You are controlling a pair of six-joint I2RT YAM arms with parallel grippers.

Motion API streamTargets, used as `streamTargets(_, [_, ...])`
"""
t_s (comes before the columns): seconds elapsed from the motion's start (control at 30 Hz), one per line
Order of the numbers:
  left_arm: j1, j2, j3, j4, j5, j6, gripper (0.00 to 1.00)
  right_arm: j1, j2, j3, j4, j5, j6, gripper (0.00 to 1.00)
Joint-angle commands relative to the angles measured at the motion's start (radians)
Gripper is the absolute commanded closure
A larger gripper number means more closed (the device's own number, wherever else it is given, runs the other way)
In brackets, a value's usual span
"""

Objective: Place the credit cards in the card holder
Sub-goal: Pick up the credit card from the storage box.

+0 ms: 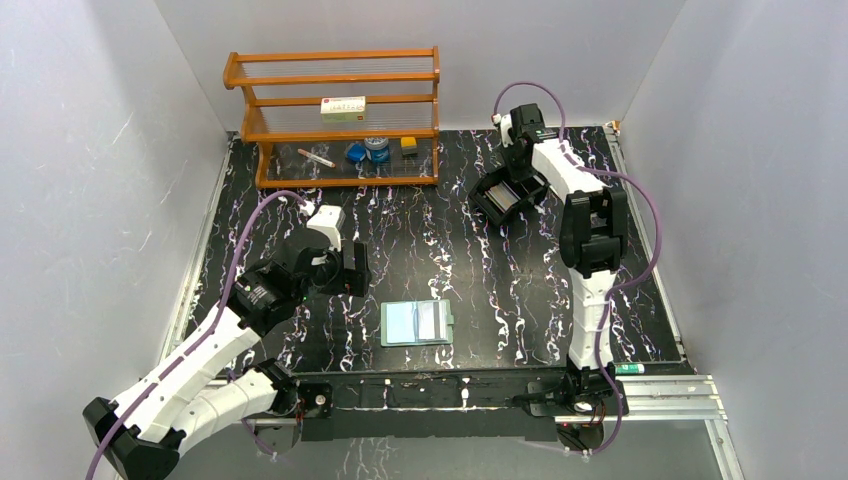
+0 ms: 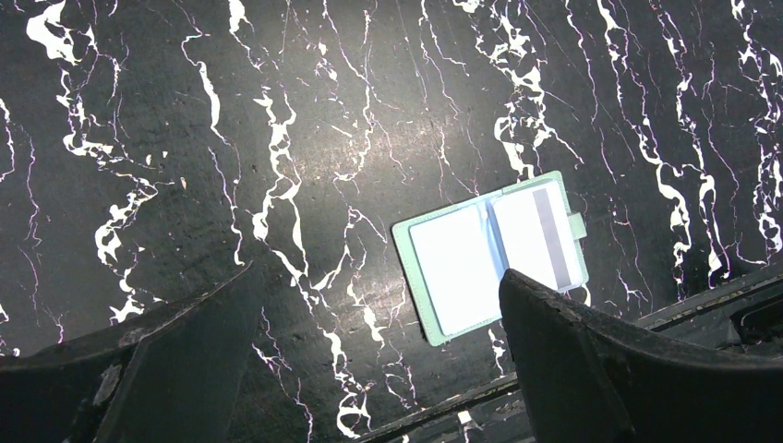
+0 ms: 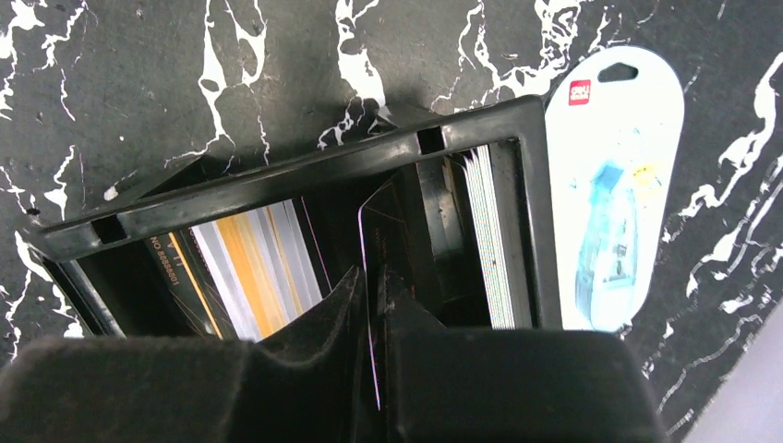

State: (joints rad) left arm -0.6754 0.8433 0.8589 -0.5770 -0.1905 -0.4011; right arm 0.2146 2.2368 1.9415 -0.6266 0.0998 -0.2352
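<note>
Credit cards (image 3: 258, 268) stand on edge in the black box (image 3: 305, 161), far right of the desk (image 1: 450, 250). We find the right end effector (image 3: 374, 305) clenched edge-on upon one dark card (image 3: 383, 221), which suits extraction. Card holder (image 1: 417, 322) lies open, pockets upward, near the front; left end effector (image 2: 377, 270) released nearby.

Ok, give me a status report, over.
Left gripper open, hovering near the open card holder. Right gripper shut on dark card inside black box. Nothing in the way.
</note>
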Motion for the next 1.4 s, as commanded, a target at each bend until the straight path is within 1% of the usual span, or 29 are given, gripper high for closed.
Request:
streamTargets(0.0, [0.007,0.001,0.002,-0.007,-0.006,0.011,0.01,0.047,-0.084,0.058,-0.078,0.120,0.009,1.00])
streamTargets(0.2, [0.008,0.023,0.011,-0.022,-0.035,-0.002,0.01,0.084,-0.118,0.120,-0.138,0.261,0.020,1.00])
streamTargets(0.4, [0.007,-0.010,-0.016,-0.010,-0.071,-0.040,0.01,0.147,-0.205,0.138,-0.189,0.300,0.058,1.00])
streamTargets(0.5, [0.007,-0.054,-0.044,0.010,-0.037,-0.098,0.01,0.172,-0.264,0.134,-0.241,0.273,0.151,1.00])
streamTargets(0.6, [0.008,-0.089,-0.050,0.035,0.071,-0.164,0.01,0.202,-0.357,0.068,-0.248,0.175,0.245,1.00])
streamTargets(0.67, [0.006,-0.102,-0.049,0.045,0.129,-0.209,0.02,0.223,-0.437,-0.006,-0.206,0.088,0.302,1.00])
streamTargets(0.77, [0.007,-0.121,-0.053,0.083,0.223,-0.268,0.02,0.242,-0.589,-0.182,-0.055,-0.147,0.401,1.00])
streamTargets(0.83, [0.007,-0.133,-0.054,0.110,0.277,-0.301,0.03,0.257,-0.688,-0.328,0.057,-0.246,0.476,1.00])
streamTargets(0.93, [0.007,-0.143,-0.065,0.128,0.297,-0.338,0.05,0.282,-0.813,-0.529,0.205,-0.342,0.582,1.00])
streamTargets(1.0, [0.007,-0.139,-0.080,0.133,0.297,-0.343,0.08,0.293,-0.877,-0.630,0.258,-0.356,0.635,1.00])
streamTargets(1.07, [0.007,-0.122,-0.083,0.121,0.296,-0.346,0.10,0.297,-0.940,-0.734,0.341,-0.421,0.701,1.00])
streamTargets(1.17, [0.007,-0.092,-0.098,0.126,0.302,-0.344,0.13,0.305,-1.005,-0.852,0.420,-0.479,0.787,1.00])
streamTargets(1.27, [0.007,-0.062,-0.120,0.135,0.299,-0.349,0.18,0.314,-1.072,-0.999,0.570,-0.533,0.903,1.00])
streamTargets(1.37, [0.006,-0.040,-0.146,0.199,0.354,-0.358,0.24,0.325,-1.113,-1.125,0.684,-0.561,1.019,1.00])
